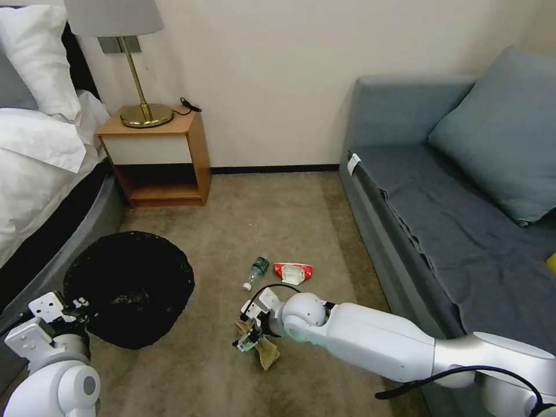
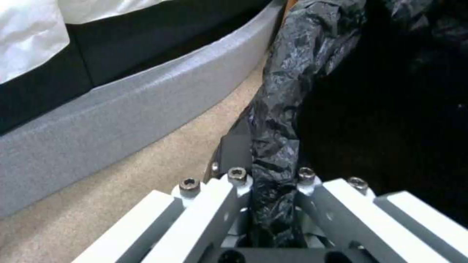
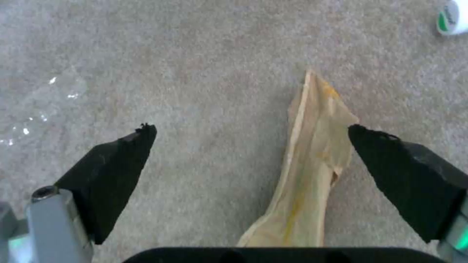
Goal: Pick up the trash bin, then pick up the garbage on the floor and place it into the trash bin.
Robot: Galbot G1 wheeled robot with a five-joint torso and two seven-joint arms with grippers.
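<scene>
The trash bin (image 1: 130,284), lined with a black bag, is beside the bed at the lower left. My left gripper (image 1: 78,302) is shut on its rim; in the left wrist view the fingers (image 2: 237,182) pinch a fold of the black bag (image 2: 278,120). My right gripper (image 1: 249,335) hangs low over the carpet, open, with a flat tan piece of garbage (image 1: 267,350) under it. In the right wrist view that tan piece (image 3: 312,168) lies between the black pads (image 3: 117,171), close to one of them. A small clear bottle (image 1: 255,271) and a red-and-white packet (image 1: 293,271) lie farther out.
The bed (image 1: 40,174) runs along the left and a grey sofa (image 1: 440,220) along the right. A wooden nightstand (image 1: 159,159) with a brass lamp (image 1: 139,87) stands against the back wall. Open carpet (image 1: 272,208) lies between them.
</scene>
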